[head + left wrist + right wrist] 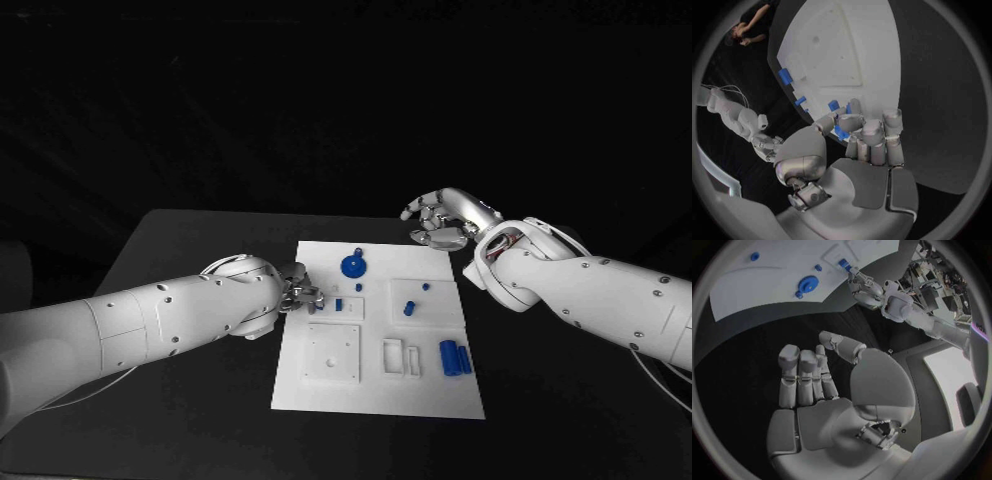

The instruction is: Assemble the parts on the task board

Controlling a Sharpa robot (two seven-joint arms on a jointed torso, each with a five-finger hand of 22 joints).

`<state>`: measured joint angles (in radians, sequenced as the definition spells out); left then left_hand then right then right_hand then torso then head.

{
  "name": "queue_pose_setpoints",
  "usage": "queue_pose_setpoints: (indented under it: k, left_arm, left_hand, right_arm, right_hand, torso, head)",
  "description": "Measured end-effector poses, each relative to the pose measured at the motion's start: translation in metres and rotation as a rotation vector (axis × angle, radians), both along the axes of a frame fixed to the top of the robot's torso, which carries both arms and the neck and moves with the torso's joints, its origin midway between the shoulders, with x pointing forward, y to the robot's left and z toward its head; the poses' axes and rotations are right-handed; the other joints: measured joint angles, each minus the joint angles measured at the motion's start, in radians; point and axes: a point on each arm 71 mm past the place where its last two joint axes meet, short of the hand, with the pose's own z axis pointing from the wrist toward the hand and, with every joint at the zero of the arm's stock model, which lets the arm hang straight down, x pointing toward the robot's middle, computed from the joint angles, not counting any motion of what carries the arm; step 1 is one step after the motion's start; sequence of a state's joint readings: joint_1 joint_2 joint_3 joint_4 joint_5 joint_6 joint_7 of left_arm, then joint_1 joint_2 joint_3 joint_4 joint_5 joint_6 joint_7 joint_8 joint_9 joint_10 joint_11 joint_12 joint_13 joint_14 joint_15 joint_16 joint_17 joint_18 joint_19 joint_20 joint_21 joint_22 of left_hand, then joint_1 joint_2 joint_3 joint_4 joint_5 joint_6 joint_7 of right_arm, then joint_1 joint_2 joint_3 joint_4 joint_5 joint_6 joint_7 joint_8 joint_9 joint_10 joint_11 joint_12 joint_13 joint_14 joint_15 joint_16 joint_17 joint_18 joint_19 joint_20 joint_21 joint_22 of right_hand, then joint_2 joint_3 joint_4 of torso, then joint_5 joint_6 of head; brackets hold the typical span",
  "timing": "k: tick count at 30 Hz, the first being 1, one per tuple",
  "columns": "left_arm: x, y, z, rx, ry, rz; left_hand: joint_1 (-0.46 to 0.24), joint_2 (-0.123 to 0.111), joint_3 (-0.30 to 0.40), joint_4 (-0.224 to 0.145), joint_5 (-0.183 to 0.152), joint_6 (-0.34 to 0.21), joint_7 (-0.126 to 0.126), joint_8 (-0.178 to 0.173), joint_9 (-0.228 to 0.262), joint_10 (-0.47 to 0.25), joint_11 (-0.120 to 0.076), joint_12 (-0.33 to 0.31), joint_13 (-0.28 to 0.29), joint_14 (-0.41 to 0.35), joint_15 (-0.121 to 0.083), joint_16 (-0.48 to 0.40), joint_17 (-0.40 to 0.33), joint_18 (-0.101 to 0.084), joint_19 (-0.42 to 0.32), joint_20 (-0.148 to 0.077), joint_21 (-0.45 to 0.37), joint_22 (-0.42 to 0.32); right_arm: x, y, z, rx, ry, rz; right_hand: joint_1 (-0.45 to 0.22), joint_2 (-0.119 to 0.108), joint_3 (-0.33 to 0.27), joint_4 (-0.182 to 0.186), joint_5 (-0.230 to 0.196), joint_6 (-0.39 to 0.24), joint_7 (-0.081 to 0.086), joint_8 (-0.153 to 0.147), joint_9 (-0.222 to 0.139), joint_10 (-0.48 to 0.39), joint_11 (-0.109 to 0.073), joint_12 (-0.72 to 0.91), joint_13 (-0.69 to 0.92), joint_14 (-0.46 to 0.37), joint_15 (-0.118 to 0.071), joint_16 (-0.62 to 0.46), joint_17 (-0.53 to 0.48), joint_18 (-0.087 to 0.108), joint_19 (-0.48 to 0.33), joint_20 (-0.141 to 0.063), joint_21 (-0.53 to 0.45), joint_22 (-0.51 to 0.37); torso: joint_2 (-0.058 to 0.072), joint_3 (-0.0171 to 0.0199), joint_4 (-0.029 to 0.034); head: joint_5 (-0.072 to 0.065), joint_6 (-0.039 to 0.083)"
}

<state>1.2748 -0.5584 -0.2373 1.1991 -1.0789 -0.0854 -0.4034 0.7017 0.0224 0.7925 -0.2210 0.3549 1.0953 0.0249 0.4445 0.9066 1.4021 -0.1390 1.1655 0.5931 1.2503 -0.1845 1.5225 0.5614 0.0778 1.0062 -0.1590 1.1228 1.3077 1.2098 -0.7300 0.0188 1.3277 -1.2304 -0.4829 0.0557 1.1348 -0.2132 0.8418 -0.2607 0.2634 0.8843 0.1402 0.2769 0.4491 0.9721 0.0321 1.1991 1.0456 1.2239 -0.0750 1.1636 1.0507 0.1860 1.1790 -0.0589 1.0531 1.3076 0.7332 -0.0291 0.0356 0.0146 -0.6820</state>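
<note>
Head view: task board (378, 385) mid-table; left hand (299, 293) at its left edge, fingertips hidden, grip unclear. Left wrist view: fingers (873, 132) curled over a small blue part (841, 131), contact hard to make out. Right wrist view: right hand (826, 390) loosely open, empty, off the board.

The board (378, 345) looks like matt white plastic, smooth, with shallow moulded recesses. The parts, such as the gear (353, 266) near the centre of the head frame, are blue plastic with a slight sheen. The surface (202, 250) is matt black. Both hands (861, 135) (811, 375) are silvery, satin-finished metal; the arms (159, 315) wear smooth, faintly glossy white shells.
</note>
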Motion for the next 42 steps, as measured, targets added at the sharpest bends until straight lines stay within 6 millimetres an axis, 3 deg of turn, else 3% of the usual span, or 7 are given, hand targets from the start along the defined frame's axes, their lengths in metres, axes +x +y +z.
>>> queue_pose_setpoints:
  k: [8,10,15,20,23,32,42]
  left_arm:
    - [0.0002,-0.0006,0.0002,-0.005,0.004,0.004]
    - [0.0004,-0.0013,0.0007,-0.008,0.005,0.005]
    - [0.0002,-0.0043,0.0012,-0.015,0.008,0.0]
    - [0.0,-0.0055,0.0007,-0.018,0.011,-0.002]
    - [0.0,-0.0059,0.0007,-0.018,0.011,-0.003]
    - [0.0008,-0.0063,0.0014,-0.01,0.007,-0.008]
    - [0.0015,-0.0065,0.0019,-0.001,0.003,-0.014]
  left_hand:
    - [-0.014,0.014,-0.046,-0.013,0.03,0.002,0.002,0.006,0.001,0.0,0.0,0.0,0.003,0.001,0.002,-0.005,0.005,0.0,0.007,0.0,0.0,0.0]
    - [-0.015,0.025,-0.07,0.004,-0.034,0.002,0.002,0.008,0.001,0.0,0.0,0.004,0.004,0.0,0.003,-0.008,0.008,0.0,0.007,0.0,0.0,0.0]
    - [-0.021,0.036,-0.136,0.023,-0.128,0.026,-0.019,0.017,0.0,0.001,-0.001,0.004,0.007,0.0,0.002,-0.008,0.014,0.0,0.007,0.0,0.0,0.0]
    - [-0.028,0.035,-0.137,0.024,-0.154,0.031,-0.02,0.017,0.0,-0.003,0.003,0.004,0.008,0.0,0.002,-0.008,0.016,0.0,0.007,0.0,0.0,0.0]
    - [-0.022,0.041,-0.135,0.015,-0.145,0.031,-0.02,0.018,-0.001,-0.003,0.003,0.008,0.01,0.0,0.002,-0.008,0.019,0.0,0.007,0.0,0.0,0.0]
    - [0.018,0.045,-0.148,-0.015,-0.027,0.032,-0.019,0.02,-0.006,-0.003,0.003,0.008,0.013,0.0,0.002,-0.012,0.027,0.0,0.007,0.0,0.0,0.0]
    - [0.024,0.04,-0.151,-0.018,-0.015,0.032,-0.019,0.02,-0.007,-0.003,0.003,0.008,0.013,0.0,0.002,-0.012,0.028,0.0,0.007,0.0,0.0,0.0]
  right_arm:
    - [0.0,0.0004,0.0,0.0,0.0,0.001]
    - [0.0,0.0004,0.0,0.0,0.0,0.001]
    - [-0.0001,0.0006,0.0,0.0,0.0,0.001]
    - [-0.0002,0.0008,0.0,0.0,0.001,0.002]
    - [-0.0002,0.0008,0.0,0.0,0.001,0.002]
    - [-0.0005,0.0005,0.0001,0.0,0.001,0.002]
    - [-0.0007,0.0007,0.0002,0.0,0.001,0.003]
  right_hand:
    - [0.0,0.0,0.0,0.0,0.004,0.0,0.0,0.0,-0.001,0.0,0.0,0.0,0.0,0.0,0.0,0.0,0.0,0.0,0.0,0.0,0.0,0.0]
    - [0.0,0.0,0.0,0.0,0.004,0.0,0.001,0.0,-0.001,0.0,0.0,0.0,0.0,0.0,0.0,0.0,0.0,0.0,0.0,0.0,0.0,0.0]
    - [0.0,0.0,0.0,0.0,0.004,0.0,0.001,0.0,-0.001,0.0,0.0,0.0,0.0,0.0,0.0,0.0,0.0,0.0,0.0,0.0,0.0,0.0]
    - [0.0,0.0,0.0,0.0,0.004,0.0,0.001,0.0,-0.001,0.0,0.0,0.0,0.0,0.0,0.0,0.0,0.0,0.0,0.0,0.0,0.0,0.0]
    - [0.0,0.0,0.0,0.0,0.004,0.0,0.001,0.0,-0.001,0.0,0.0,0.0,0.0,0.0,0.0,0.0,0.0,0.0,0.0,0.0,0.0,0.0]
    - [0.0,0.0,0.0,0.0,0.004,0.0,0.0,0.0,-0.001,0.0,0.0,0.0,-0.001,0.0,0.0,0.0,0.0,0.0,0.0,0.0,0.0,0.0]
    - [0.0,0.0,0.0,0.0,0.009,0.001,0.0,0.0,-0.002,0.0,0.0,0.0,-0.001,0.0,0.0,0.0,0.0,0.0,0.0,0.0,0.0,0.0]
  torso:
    - [0.0,0.0001,0.0]
    - [0.0,0.0006,0.0]
    - [0.0,0.0008,-0.0007]
    - [0.0,0.0012,-0.0013]
    - [0.0,0.0018,-0.0013]
    - [0.0,0.002,-0.0013]
    - [0.0,0.0007,-0.0008]
  head:
    - [0.0,0.001]
    - [0.001,0.001]
    - [0.003,0.002]
    - [0.003,0.002]
    - [0.003,0.002]
    - [0.002,0.001]
    - [0.002,0.003]
